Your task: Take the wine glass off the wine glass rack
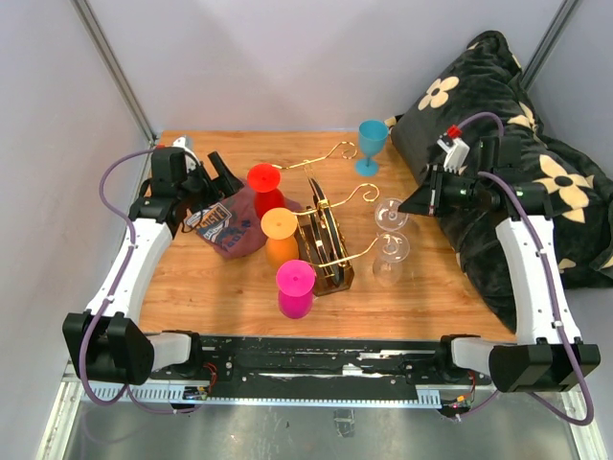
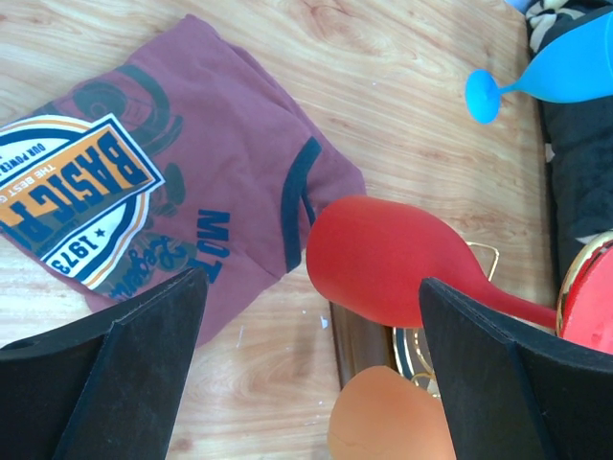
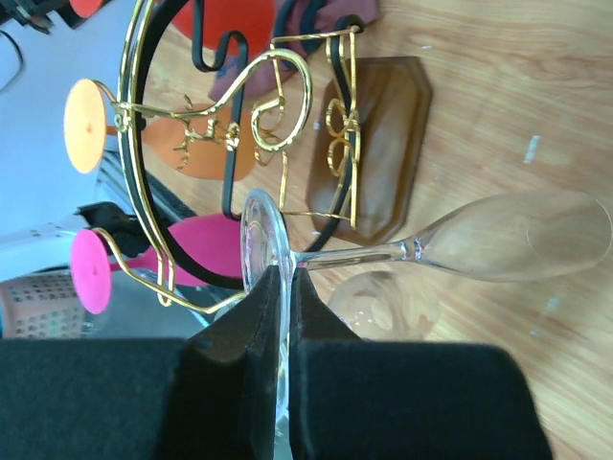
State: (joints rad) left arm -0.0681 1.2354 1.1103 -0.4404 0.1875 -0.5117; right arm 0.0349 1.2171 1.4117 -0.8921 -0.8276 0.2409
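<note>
1. Your task piece, the clear stemmed wine glass [image 3: 517, 235], hangs foot-up from your right gripper, clear of the gold wire arms on the rack's right side.
2. Your right gripper [image 3: 285, 283] is clamped on the rim of its flat foot. The foot has cleared the curl.
3. The dark brown wooden rack [image 3: 374, 134] with thin gold wire arms stands mid-table.
4. Your left gripper [image 2: 311, 278] hovers spread wide and empty over the maroon printed T-shirt [image 2: 220, 163], beside the red glass. It looks parked out of the way.
5. Count six glasses:
   - two clear, the second clear glass [image 3: 383, 307] hanging just beside yours
   - one red, one orange glass [image 2: 383, 422] and one pink glass [image 1: 295, 283], all hanging
   - one blue glass [image 2: 565, 67], standing on the table
</note>
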